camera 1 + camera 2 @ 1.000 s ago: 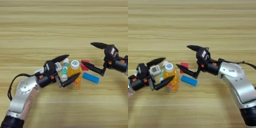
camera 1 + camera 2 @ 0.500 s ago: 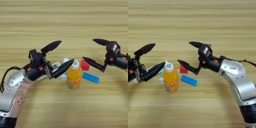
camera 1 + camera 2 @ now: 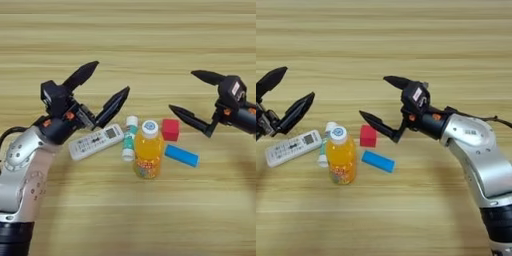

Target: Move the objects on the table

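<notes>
Two grippers gape wide, left gripper [image 3: 102, 87] above the remote [image 3: 95, 142], right gripper [image 3: 379, 101] beside the red cube [image 3: 368, 136]; either should descend squarely, sparing the upright bottle [image 3: 148, 156].

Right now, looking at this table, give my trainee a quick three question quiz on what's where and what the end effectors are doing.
1. True or false: the left end effector is closed on the remote control.
2. Which thing lies between the remote control and the orange-juice bottle? A) red cube B) glue stick C) blue block
3. Fill in: the orange-juice bottle stands ____ on the table.

Key
1. False: it is open, above the remote.
2. B.
3. Upright. The right end effector is open too, holding nothing.
</notes>
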You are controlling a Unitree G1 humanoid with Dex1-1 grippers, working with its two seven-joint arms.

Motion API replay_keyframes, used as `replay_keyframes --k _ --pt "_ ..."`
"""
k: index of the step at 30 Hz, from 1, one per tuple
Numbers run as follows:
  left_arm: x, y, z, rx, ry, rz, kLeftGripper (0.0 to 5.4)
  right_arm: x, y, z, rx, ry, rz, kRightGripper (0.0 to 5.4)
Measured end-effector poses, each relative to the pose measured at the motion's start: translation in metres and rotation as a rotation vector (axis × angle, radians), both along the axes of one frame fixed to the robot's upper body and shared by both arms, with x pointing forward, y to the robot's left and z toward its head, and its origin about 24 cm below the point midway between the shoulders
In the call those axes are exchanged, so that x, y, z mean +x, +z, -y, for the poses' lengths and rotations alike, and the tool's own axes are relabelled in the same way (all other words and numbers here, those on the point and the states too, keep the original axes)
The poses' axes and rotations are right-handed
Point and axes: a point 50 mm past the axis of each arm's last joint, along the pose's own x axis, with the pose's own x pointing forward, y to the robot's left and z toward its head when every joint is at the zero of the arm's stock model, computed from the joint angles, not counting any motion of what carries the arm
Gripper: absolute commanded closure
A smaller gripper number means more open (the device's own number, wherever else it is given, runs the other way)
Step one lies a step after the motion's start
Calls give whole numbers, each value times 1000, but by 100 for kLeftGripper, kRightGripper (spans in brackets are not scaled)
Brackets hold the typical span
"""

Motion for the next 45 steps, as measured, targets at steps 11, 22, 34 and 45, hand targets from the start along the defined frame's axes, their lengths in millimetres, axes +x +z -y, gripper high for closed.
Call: replay_keyframes --k 11,22,34,45 --pt "34 -13 -25 53 358 -100 2 14 -25 6 -16 -43 -96 0" --pt "54 -39 -27 96 648 -132 2 17 -45 1 -8 -43 -166 0" --pt "60 -51 -29 33 758 -158 2 21 -74 -11 -23 -71 -269 0" --pt "61 -56 -31 -18 787 -124 2 26 -96 -15 -36 -109 -338 0"
